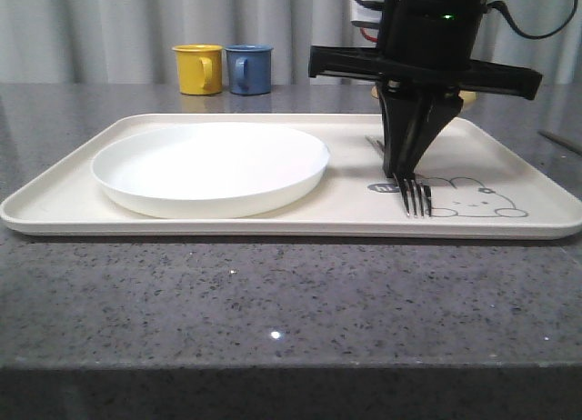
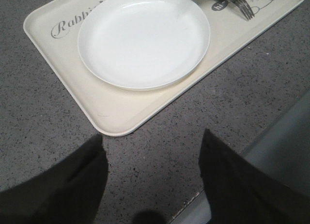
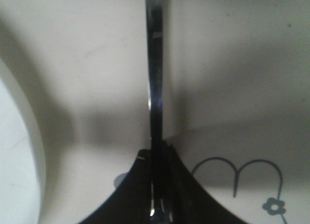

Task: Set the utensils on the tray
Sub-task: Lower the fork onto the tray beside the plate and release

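Right gripper (image 1: 405, 173) stood low over the large cream rectangular tray (image 1: 227, 225), black fingers (image 1: 420, 129) converged and clenched on the slim shiny silver-metal fork (image 1: 416, 196). Fork tines lay on the tray surface at the grey rabbit drawing (image 1: 473, 200), next to the "hi" bubble; handle ran back between the fingers, seen in the right wrist view as a narrow bright strip (image 3: 155, 78). Plain white round shallow plate (image 1: 211, 165) sat on the tray's left part, beside the fork, not touching it. Left gripper (image 2: 152, 185) hung over bare grey speckled countertop (image 1: 273, 302) near the tray's corner, fingers spread, holding nothing. Yellow mug (image 1: 198, 68) and blue mug (image 1: 249, 68) stood together behind the tray.
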You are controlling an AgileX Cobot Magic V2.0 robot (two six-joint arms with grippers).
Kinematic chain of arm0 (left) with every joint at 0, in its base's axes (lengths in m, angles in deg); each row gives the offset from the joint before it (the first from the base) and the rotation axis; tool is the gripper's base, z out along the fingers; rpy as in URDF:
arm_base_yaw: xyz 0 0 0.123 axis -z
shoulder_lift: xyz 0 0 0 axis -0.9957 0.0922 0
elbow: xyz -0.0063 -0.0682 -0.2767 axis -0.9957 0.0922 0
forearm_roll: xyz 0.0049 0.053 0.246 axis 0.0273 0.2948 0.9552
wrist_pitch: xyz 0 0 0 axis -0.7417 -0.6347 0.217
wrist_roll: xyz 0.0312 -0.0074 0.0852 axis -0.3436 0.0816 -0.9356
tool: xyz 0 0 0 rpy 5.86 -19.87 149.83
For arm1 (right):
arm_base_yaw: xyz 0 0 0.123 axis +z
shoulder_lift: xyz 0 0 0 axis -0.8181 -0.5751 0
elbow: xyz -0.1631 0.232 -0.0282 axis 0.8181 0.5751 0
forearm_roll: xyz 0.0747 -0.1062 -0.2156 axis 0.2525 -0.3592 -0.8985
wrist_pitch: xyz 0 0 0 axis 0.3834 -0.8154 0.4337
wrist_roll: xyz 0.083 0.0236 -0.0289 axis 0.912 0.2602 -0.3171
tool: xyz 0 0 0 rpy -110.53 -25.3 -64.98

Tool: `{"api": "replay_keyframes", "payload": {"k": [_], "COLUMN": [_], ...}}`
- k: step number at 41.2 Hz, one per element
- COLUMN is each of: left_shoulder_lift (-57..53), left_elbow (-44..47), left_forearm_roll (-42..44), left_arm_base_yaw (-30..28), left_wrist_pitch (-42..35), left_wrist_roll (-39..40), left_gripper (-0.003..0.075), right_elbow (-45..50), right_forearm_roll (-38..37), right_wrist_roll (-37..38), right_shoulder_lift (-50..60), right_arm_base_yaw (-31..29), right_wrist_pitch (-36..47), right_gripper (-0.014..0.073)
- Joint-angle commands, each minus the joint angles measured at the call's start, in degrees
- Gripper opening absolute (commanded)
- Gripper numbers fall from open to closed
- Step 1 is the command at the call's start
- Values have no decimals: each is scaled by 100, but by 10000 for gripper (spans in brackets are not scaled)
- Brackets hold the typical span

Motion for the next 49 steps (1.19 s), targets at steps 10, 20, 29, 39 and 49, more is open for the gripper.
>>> {"api": "replay_keyframes", "payload": {"k": [10, 20, 29, 39, 49], "left_shoulder_lift": [-5, -5, -5, -5, -5], "left_elbow": [-156, -156, -156, -156, -156], "left_forearm_roll": [4, 4, 4, 4, 4], "left_arm_base_yaw": [55, 55, 55, 55, 55], "left_wrist_pitch": [-394, -394, -394, -394, -394], "left_wrist_roll": [46, 46, 46, 46, 46], "left_gripper": [410, 410, 410, 410, 410], "right_elbow": [-195, -189, 138, 660, 756], "right_forearm_roll": [-69, -738, -1121, -967, -973], "right_wrist_roll": [-12, -923, -1454, -2318, -2474], "right_shoulder_lift": [454, 1190, 1746, 1740, 1358], "right_arm_base_yaw": [1, -15, -728, -1899, -2385], "right_wrist_pitch": [215, -288, -551, -676, -471], "right_gripper": [258, 256, 256, 256, 256]}}
